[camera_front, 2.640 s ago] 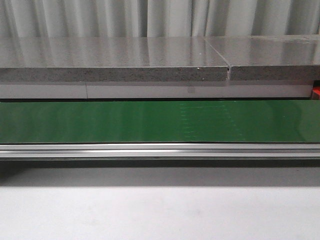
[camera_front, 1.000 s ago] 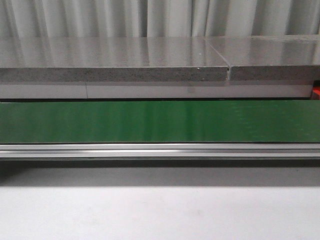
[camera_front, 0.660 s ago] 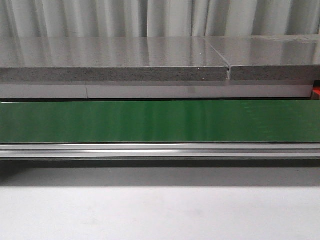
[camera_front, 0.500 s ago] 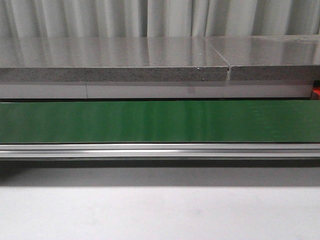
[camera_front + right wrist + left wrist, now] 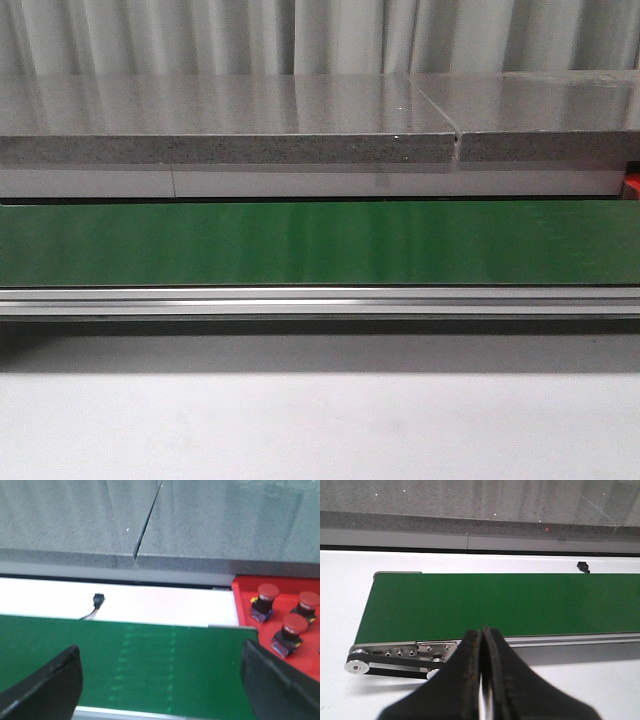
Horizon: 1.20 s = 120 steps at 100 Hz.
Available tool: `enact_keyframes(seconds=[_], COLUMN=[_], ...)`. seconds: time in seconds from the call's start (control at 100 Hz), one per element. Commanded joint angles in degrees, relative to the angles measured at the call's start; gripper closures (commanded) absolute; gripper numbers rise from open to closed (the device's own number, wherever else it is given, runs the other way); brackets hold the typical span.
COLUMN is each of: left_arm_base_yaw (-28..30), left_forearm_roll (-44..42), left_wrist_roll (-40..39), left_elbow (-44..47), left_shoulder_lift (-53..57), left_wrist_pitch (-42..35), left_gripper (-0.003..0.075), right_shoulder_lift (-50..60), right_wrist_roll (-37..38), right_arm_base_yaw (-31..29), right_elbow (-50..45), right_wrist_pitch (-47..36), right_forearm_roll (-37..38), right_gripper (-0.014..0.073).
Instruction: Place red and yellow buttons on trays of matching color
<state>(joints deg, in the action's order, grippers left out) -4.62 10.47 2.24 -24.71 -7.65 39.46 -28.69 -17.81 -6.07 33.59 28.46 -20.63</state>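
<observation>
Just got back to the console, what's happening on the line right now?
Nothing is being handled. The green conveyor belt is bare in every view. The left tool is shut and empty above the belt's end; the right tool hangs open over the other end. At least four red buttons sit in the red tray.

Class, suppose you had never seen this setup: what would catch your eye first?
The long green conveyor belt stretching across the table. Next, the red tray past the belt's right end, holding at least four red buttons. The left claw is shut; the right claw gapes open above the belt.
</observation>
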Motion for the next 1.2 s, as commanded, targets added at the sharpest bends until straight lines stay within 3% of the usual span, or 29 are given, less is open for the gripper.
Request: enact_keyframes(seconds=[0.0, 0.1, 0.2, 0.52, 1.19], left_arm_base_yaw=[-0.3, -0.3, -0.3, -0.3, -0.3], left_forearm_roll=[0.9, 0.9, 0.9, 0.9, 0.9], left_wrist_roll=[0.1, 0.1, 0.1, 0.1, 0.1], left_elbow=[-1.4, -1.4, -1.4, -1.4, -1.4], left_shoulder_lift=[-0.6, -0.6, -0.6, -0.6, -0.6], left_wrist_pitch=[-3.9, -3.9, -3.9, -3.9, -3.9], left_gripper=[0.0739, 0.0739, 0.0739, 0.0739, 0.0739], right_shoulder_lift=[3.9, 8.6, 12.1, 13.4, 13.4], right_wrist_roll=[-0.7, -0.7, -0.7, -0.7, -0.7], right_arm_base_yaw=[0.2, 0.2, 0.2, 0.2, 0.2], right_elbow=[-0.6, -2.3, -2.8, -2.8, -2.8], right_wrist_pitch=[-2.3, -2.0, -1.3, 0.6, 0.4], right_forearm_roll=[-0.5, -0.5, -0.5, -0.5, -0.5], right_gripper=[-0.0041, -0.0033, 0.0061, 0.0666, 0.0660])
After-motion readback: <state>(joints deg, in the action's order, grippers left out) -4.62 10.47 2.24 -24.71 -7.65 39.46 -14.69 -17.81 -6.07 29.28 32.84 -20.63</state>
